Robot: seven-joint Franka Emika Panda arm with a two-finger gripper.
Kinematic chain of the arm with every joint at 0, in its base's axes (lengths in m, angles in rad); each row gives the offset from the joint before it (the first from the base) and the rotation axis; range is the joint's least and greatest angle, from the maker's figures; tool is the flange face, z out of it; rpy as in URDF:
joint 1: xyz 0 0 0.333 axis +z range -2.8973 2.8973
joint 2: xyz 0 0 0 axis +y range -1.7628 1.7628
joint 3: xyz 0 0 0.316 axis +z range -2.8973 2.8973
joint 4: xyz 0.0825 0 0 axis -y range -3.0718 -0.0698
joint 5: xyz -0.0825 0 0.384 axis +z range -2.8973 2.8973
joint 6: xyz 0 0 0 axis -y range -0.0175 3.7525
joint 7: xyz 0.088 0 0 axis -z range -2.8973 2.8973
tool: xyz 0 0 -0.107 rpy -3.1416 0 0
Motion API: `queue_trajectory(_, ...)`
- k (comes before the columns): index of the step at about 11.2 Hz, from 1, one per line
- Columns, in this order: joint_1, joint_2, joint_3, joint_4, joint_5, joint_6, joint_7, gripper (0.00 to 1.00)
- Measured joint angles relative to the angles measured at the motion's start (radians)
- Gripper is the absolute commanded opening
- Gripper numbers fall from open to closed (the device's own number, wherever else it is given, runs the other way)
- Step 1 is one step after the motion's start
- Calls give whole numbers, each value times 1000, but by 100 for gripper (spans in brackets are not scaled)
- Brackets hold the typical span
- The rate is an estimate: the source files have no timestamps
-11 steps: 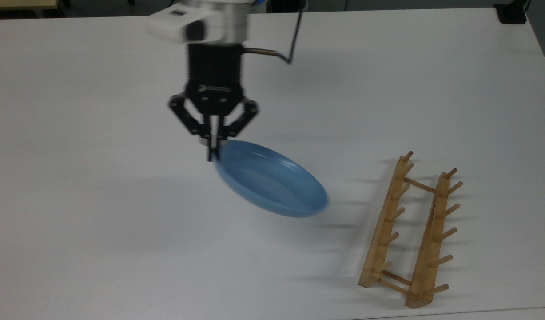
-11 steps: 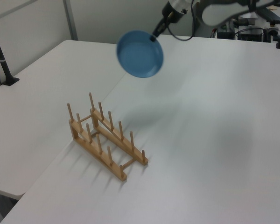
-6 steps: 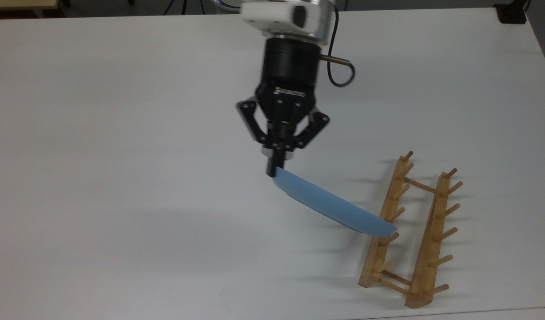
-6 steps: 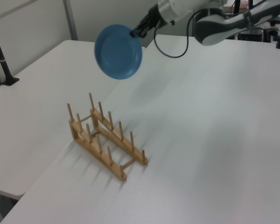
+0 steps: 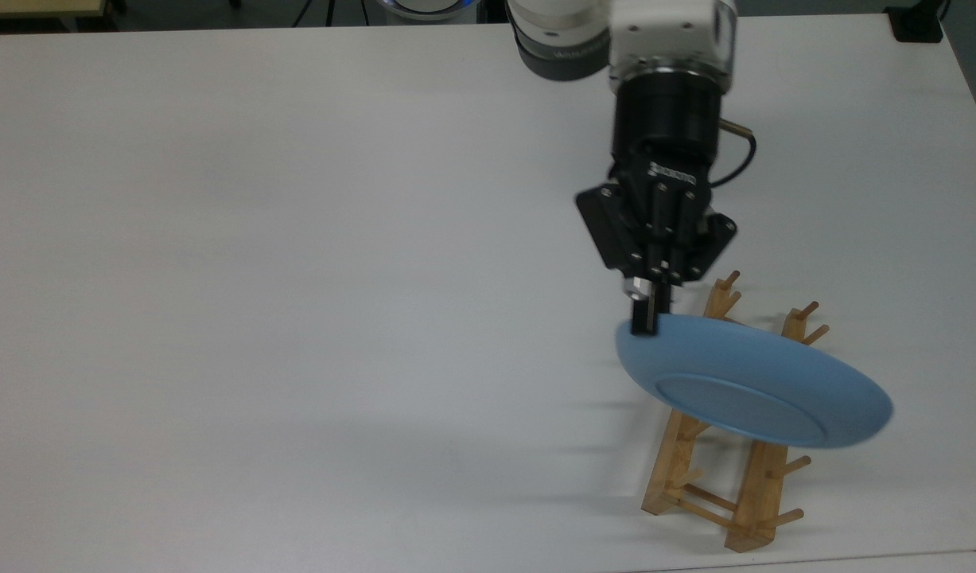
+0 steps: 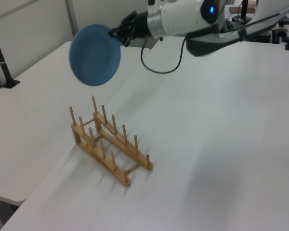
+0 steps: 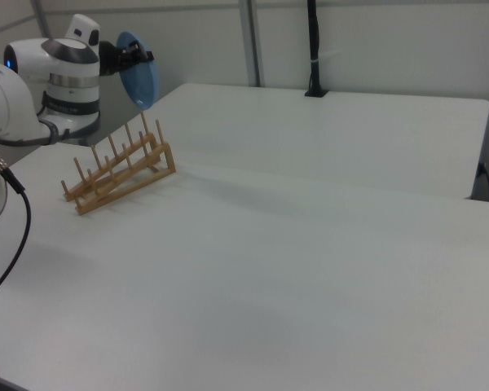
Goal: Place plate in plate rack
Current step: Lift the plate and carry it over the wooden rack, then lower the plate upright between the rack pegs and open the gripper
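Observation:
The light-blue plate (image 5: 754, 382) hangs in the air over the upper half of the wooden plate rack (image 5: 698, 493), tilted so its ringed underside faces the top view. My gripper (image 5: 645, 322) is shut on the plate's rim at the top view's left end of the plate. In the left view the plate (image 6: 95, 55) is held nearly on edge, high above the rack (image 6: 111, 144), with the gripper (image 6: 116, 32) at its upper right rim. The right view shows the plate (image 7: 140, 69) above the far end of the rack (image 7: 118, 175).
The rack stands near the white table's front edge (image 5: 853, 557) in the top view. A black clamp base (image 5: 917, 24) sits at the far right corner. A black pole (image 6: 2, 62) stands at the left view's left edge.
The arm has carried the plate to the top view's right, from mid-table to above the rack. The plate has turned over, so its underside now faces the top view.

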Motion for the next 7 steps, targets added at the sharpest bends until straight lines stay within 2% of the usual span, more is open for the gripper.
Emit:
queue_trajectory(1,12,42,-2,41,-75,-1,44,0)
queue_trajectory(4,30,157,-5,125,-187,-11,88,0)
queue_trajectory(7,63,209,-16,176,-203,-18,92,0)
